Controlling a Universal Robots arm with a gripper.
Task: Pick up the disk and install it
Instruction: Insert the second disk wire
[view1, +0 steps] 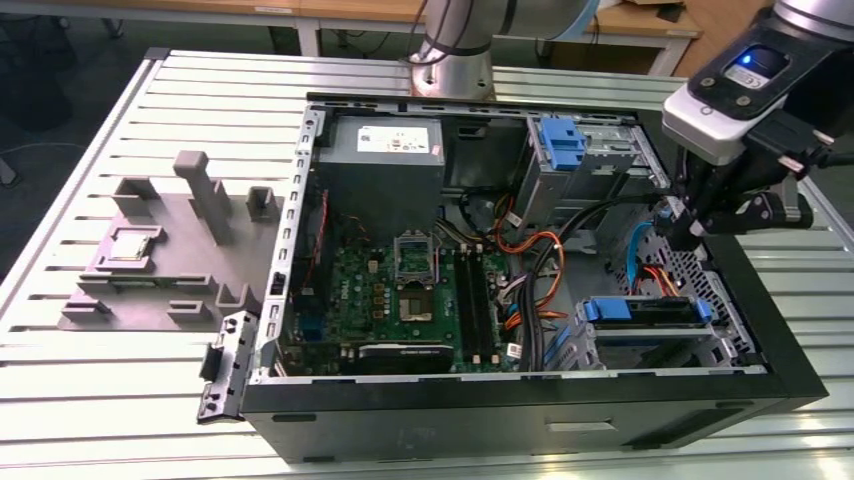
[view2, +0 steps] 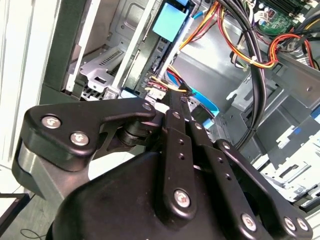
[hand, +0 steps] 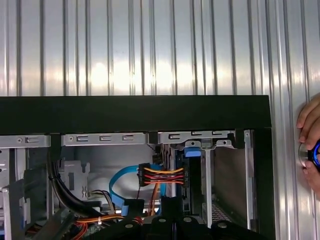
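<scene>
The disk sits in the drive bay at the front corner of the open case, on the exterior view's right. I see its blue plastic bracket along the top edge and its dark body below, standing on edge. In the second wrist view the disk shows a light-blue face.
</scene>
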